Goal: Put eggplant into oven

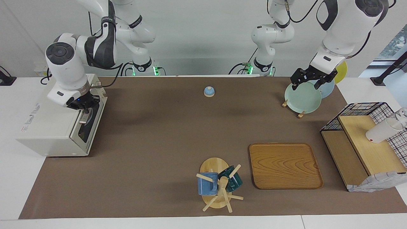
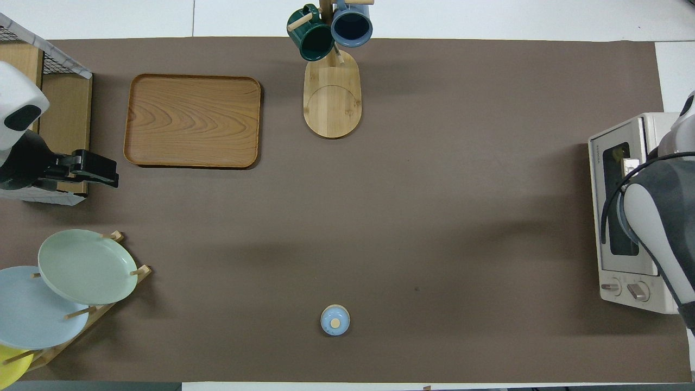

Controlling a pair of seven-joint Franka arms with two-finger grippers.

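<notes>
The white oven (image 1: 47,127) stands at the right arm's end of the table, and its dark glass door (image 1: 90,122) is shut. It also shows in the overhead view (image 2: 608,260). The eggplant is mostly hidden; I can just make out its green end through the door glass in the overhead view. My right gripper (image 1: 84,106) is at the door's top edge by the handle; in the overhead view the arm covers it. My left gripper (image 1: 313,80) is open and empty and waits over the plate rack (image 1: 302,97). It also shows in the overhead view (image 2: 95,169).
A small blue lid (image 1: 209,91) lies mid-table near the robots. A wooden tray (image 1: 284,165) and a mug tree (image 1: 217,186) with two mugs are farther out. A wire-and-wood shelf (image 1: 359,143) stands at the left arm's end.
</notes>
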